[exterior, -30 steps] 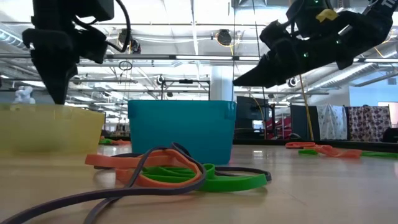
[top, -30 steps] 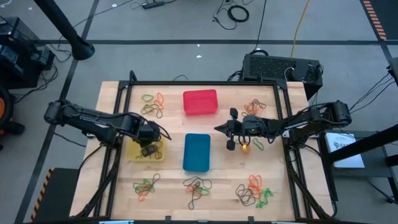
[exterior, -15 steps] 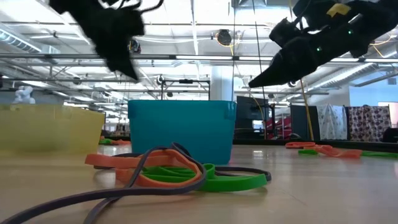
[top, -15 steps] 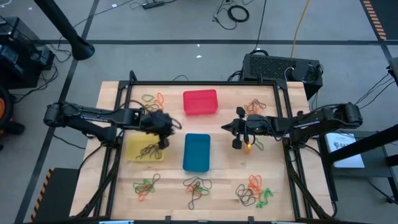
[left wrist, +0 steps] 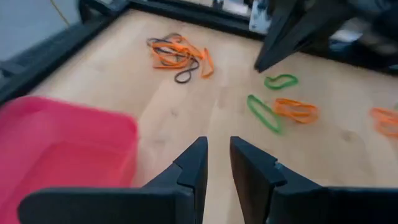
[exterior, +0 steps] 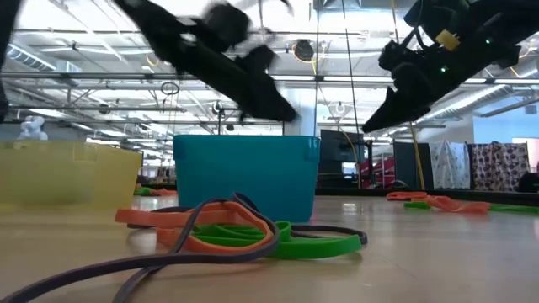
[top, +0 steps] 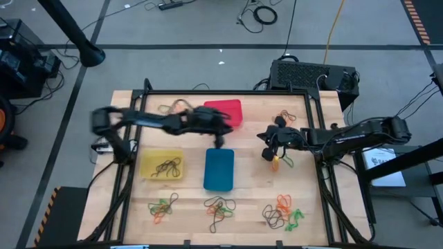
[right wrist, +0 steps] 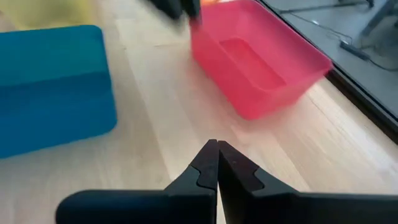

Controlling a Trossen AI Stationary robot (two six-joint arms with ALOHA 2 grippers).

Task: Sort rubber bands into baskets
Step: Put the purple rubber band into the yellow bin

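I see the shallow yellow plastic basket (top: 162, 164), left of the blue rectangular plastic basket (top: 219, 169), holding a few dark thin rubber bands (top: 165, 166). My left gripper (top: 219, 137) hangs just behind the blue basket beside the red plastic basket (top: 225, 112), its fingers slightly parted and empty. Right of the blue basket, my right gripper (top: 265, 151) is clenched on nothing, near loose orange and green bands (top: 283, 160).

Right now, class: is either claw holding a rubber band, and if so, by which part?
Neither holds anything. The left claw is slightly open and empty beside the red basket. The right claw is shut with nothing between its fingers.
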